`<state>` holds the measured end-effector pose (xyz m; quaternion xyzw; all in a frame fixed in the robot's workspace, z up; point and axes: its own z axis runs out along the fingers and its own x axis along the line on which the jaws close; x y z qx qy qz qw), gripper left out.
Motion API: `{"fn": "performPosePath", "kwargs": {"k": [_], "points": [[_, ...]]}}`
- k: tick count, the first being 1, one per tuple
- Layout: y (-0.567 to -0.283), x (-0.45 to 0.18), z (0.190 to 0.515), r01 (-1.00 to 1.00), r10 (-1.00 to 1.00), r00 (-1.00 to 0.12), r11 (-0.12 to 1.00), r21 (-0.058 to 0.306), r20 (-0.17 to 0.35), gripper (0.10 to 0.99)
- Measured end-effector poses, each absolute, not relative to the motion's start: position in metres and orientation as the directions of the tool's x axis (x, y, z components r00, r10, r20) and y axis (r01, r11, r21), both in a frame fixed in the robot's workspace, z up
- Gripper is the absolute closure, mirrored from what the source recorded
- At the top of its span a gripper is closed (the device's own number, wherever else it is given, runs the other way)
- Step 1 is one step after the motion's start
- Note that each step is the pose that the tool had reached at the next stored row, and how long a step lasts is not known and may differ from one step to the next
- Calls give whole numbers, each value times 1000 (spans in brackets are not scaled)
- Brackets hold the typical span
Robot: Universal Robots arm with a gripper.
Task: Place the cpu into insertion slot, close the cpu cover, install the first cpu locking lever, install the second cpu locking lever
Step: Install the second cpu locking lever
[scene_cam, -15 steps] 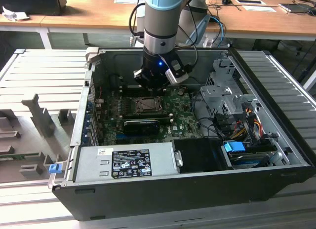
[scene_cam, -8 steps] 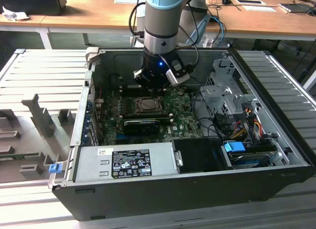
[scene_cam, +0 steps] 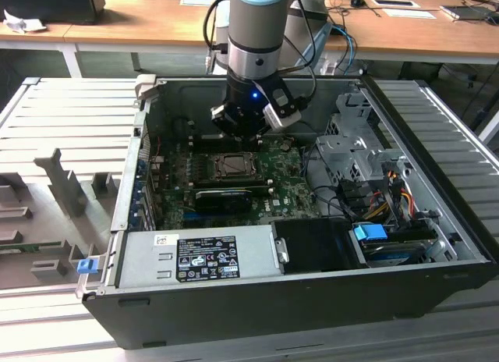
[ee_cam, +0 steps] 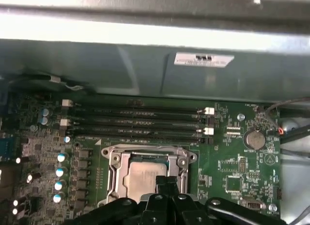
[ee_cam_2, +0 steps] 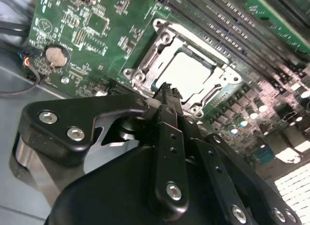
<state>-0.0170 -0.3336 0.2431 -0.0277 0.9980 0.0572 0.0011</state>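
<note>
My gripper (ee_cam_2: pixel 167 91) is pinched closed with nothing in it, hanging right above the near edge of the insertion slot (ee_cam_2: pixel 145 65). The cpu (ee_cam_2: pixel 186 72) is already sitting flat in there, pale top showing, and the cpu cover (ee_cam: pixel 112 159) is down around it like a frame. Past that are the long black memory slots (ee_cam: pixel 138 122) on the green board, then the grey case wall (ee_cam: pixel 145 70).

almost no legible text, labels too small
</note>
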Motion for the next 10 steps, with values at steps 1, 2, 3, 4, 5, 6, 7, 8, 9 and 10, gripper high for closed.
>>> {"fn": "performPosePath", "kwargs": {"k": [1, 2, 3, 4, 5, 6, 7, 8, 9, 10], "points": [[-336, -17, 243, -55, -55, -998, 992, 114, -5, 980], [-338, -17, 243, -55, -55, -998, 992, 114, -5, 980], [-340, -17, 243, -55, -55, -998, 992, 114, -5, 980], [-344, -17, 243, -55, -55, -998, 992, 114, -5, 980], [-346, -17, 243, -55, -55, -998, 992, 114, -5, 980], [-349, -17, 243, -55, -55, -998, 992, 114, -5, 980], [-352, -17, 243, -55, -55, -998, 992, 114, -5, 980], [-353, -17, 243, -55, -55, -998, 992, 114, -5, 980], [-356, -17, 243, -55, -55, -998, 992, 114, -5, 980], [-359, -17, 242, -57, -57, -998, 992, 114, -2, 980]]}}
